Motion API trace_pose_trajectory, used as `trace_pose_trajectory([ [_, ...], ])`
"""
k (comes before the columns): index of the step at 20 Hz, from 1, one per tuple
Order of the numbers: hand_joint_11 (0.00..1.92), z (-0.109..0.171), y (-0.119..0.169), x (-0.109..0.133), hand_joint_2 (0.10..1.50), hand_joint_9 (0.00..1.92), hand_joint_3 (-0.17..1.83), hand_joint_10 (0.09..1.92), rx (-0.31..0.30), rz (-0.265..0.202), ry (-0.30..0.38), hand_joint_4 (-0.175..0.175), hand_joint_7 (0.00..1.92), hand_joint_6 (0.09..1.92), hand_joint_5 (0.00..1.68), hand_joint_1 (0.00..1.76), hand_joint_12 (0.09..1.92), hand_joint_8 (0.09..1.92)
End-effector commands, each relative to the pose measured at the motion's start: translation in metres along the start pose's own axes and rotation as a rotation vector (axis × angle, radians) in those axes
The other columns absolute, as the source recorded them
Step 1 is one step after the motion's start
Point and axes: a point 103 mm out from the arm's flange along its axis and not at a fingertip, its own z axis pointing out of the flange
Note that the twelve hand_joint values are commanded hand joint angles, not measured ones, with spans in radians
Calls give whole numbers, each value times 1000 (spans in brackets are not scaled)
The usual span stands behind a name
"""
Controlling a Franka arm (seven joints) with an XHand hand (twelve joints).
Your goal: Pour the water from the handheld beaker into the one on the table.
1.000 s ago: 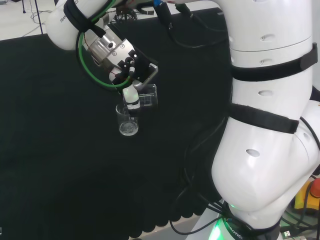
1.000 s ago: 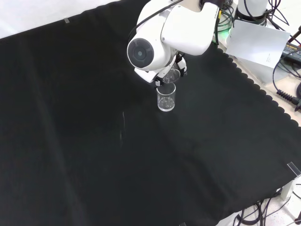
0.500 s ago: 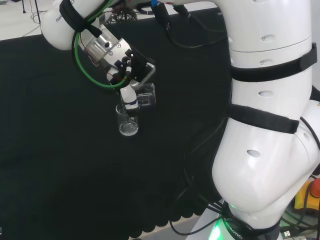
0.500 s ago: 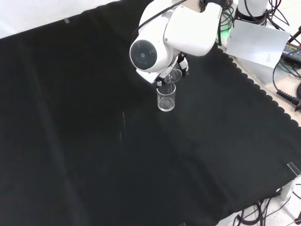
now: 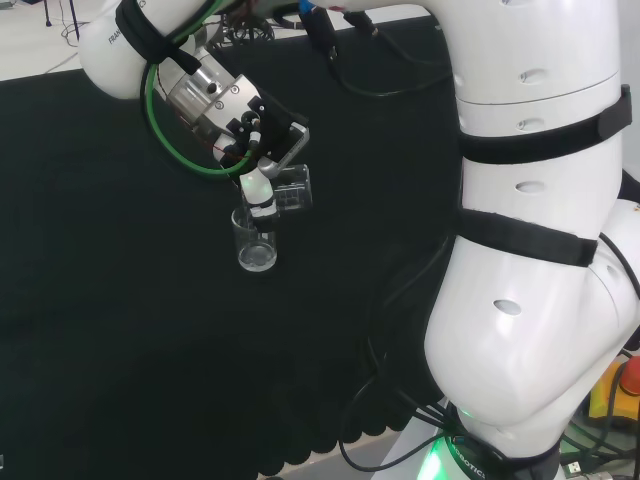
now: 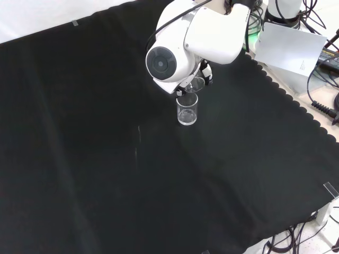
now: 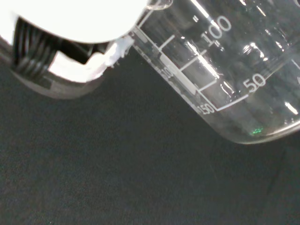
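The hand (image 5: 262, 190) is gripping the held beaker (image 5: 291, 190), tilting it over the standing beaker (image 5: 255, 240) near the cloth's (image 6: 79, 159) middle, toward its far edge. Pouring seems underway; next, holding this tilt, lip staying over the mouth.

– What can't you make out?
– In your front view the arm's white link (image 6: 183, 45) covers most of the hand and the held beaker (image 6: 195, 83) (its water level too).

White arm (image 5: 530, 200), black bands, green cable (image 5: 160, 130)
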Motion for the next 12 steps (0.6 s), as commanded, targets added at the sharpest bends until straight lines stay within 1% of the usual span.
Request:
trace_pose_trajectory([
  [1, 1799, 0, -1, 0, 632, 1829, 680, 87, 3, 0, 0, 175, 1754, 611, 1315, 1139, 435, 87],
  [8, 1799, -1, -2, 0, 632, 1829, 681, 87, 2, -2, 6, 175, 1754, 612, 1315, 1139, 435, 87],
  [12, 1798, -2, -2, -1, 632, 1829, 681, 87, -14, -7, 14, 175, 1754, 613, 1315, 1139, 434, 87],
])
